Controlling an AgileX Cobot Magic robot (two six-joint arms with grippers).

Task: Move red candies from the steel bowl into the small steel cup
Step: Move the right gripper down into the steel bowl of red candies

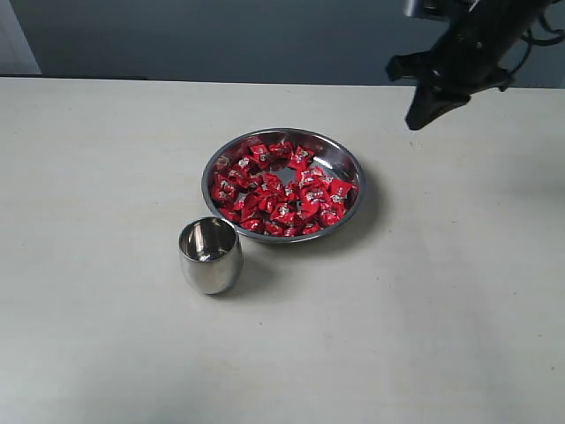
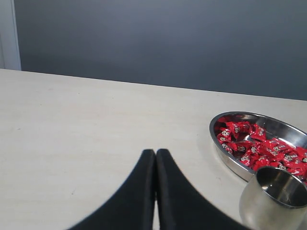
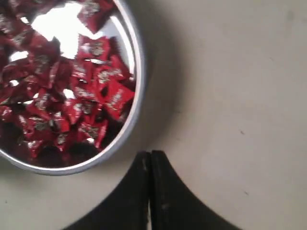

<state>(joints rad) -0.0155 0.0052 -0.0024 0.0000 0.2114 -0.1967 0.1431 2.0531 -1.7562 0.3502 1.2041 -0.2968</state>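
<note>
The steel bowl sits mid-table, filled with many red candies. The small steel cup stands upright just in front of the bowl's left side, apart from it, and looks to hold no candy. My right gripper hangs in the air above the table, behind and to the right of the bowl, shut with nothing in it. In the right wrist view the bowl, candies and shut right gripper show. In the left wrist view my left gripper is shut and holds nothing; the cup, bowl and candies lie beyond it.
A pale tabletop spreads around the bowl and cup. Behind it stands a dark grey wall. The left arm does not show in the exterior view.
</note>
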